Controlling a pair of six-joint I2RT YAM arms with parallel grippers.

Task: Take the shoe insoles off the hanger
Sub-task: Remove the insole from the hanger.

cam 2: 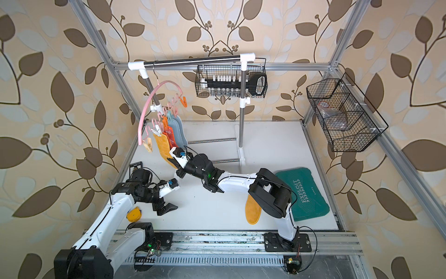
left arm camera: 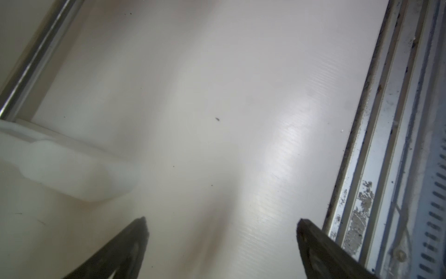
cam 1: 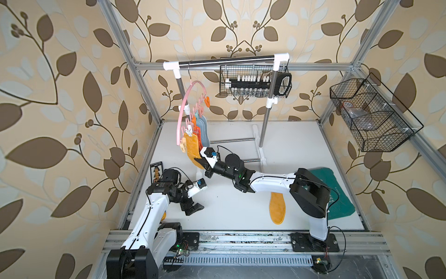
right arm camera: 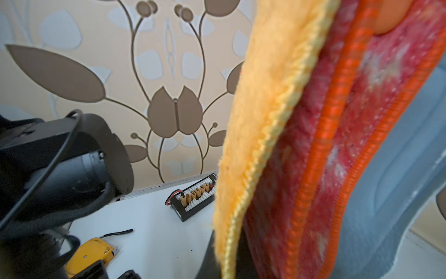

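pink plastic hanger (cam 1: 181, 116) hangs by its metal hook from the top bar of the steel rack (cam 1: 229, 60), over the far-left part of the bench (cam 1: 301, 149). insoles are clipped along its wavy rail, packed face to face. fuzzy orange-yellow insole (cam 1: 191, 145) is at the front, red-and-white insoles (cam 1: 198, 131) are behind it (two orange rims show in right wrist view), and grey-blue insoles (cam 1: 205, 131) are at the back. can't count the grey-blue ones for sure. empty orange clip (cam 1: 207, 101) at the rail's far end, empty pale clip (cam 2: 149, 145) at the near end.

right gripper (cam 1: 202, 165) is up at the low end of the fuzzy orange-yellow insole and closed on it. in right wrist view the yellow stitched edge runs down btwn the dark fingers (right arm camera: 208, 265), pinched. insole's top is in its clip, and its bottom bends twd the arm.

left gripper (left arm camera: 222, 222) is wide open w/ nothing btwn the jaws, low over bare bench at front left, well apart from the hanger.

loose orange-yellow insole (cam 1: 277, 207) lies flat on the bench near the front, partly under the right arm. green case (cam 1: 337, 190) lies to its right; can't tell if they touch. connector board (cam 1: 156, 171) and yellow tape measure (cam 2: 134, 213) sit by the left arm.
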